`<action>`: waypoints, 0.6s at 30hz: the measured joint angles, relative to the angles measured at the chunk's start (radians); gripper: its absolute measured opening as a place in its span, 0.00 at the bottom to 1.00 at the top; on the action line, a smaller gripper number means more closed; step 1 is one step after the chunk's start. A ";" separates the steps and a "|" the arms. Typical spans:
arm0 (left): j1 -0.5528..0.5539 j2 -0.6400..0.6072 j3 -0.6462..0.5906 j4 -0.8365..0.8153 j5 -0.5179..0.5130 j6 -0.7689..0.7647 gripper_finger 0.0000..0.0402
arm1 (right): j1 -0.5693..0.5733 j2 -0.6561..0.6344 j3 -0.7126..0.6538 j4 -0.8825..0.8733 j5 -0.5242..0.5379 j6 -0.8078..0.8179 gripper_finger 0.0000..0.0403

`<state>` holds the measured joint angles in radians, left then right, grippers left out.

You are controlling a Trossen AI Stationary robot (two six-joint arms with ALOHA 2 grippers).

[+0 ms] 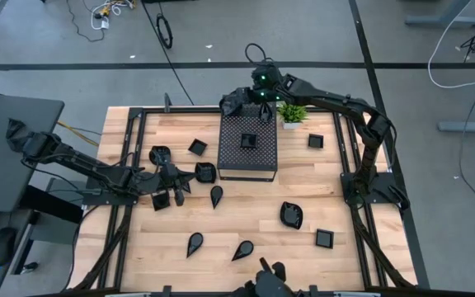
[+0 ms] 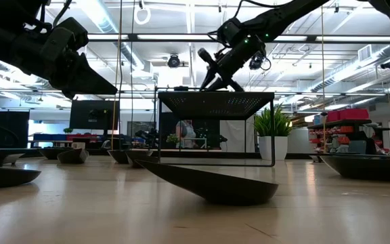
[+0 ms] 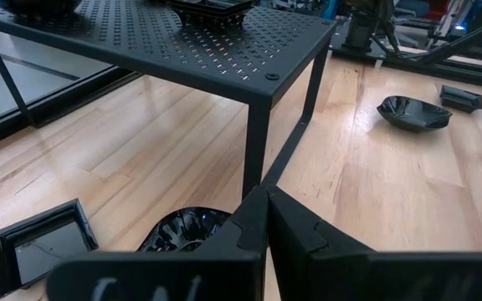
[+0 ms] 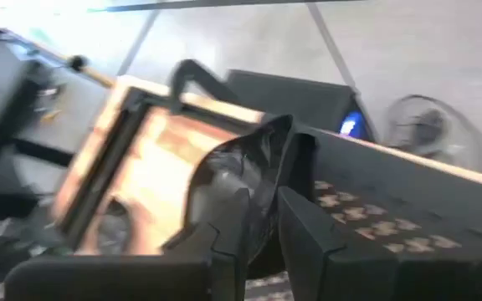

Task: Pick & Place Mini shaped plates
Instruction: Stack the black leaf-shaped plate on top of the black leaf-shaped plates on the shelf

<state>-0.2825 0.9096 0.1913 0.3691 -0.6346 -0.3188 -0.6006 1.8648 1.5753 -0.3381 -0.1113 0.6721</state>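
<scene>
Overhead, we see the right claw (image 1: 236,102) at the perforated box's (image 1: 249,147) far left corner, and the left claw (image 1: 180,183) raised near a square plate (image 1: 205,172); other plates lie scattered on the tabletop (image 1: 303,190). In its wrist view, our left claw (image 3: 266,219) is pressed together, empty. Our right claw (image 4: 262,196) clamps a glossy plate (image 4: 237,180) over the box.
</scene>
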 joint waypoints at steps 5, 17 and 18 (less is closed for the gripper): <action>0.000 0.000 0.000 0.000 0.005 0.000 0.04 | -0.004 0.000 0.000 -0.041 -0.011 0.002 0.19; 0.000 0.000 0.000 0.000 0.010 -0.003 0.04 | 0.008 -0.035 0.000 -0.038 0.061 -0.145 0.18; 0.000 0.000 0.000 0.000 0.010 -0.003 0.04 | 0.014 -0.039 0.000 -0.038 0.027 -0.168 0.17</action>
<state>-0.2829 0.9096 0.1913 0.3691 -0.6247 -0.3218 -0.5867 1.8256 1.5753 -0.3760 -0.0839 0.5036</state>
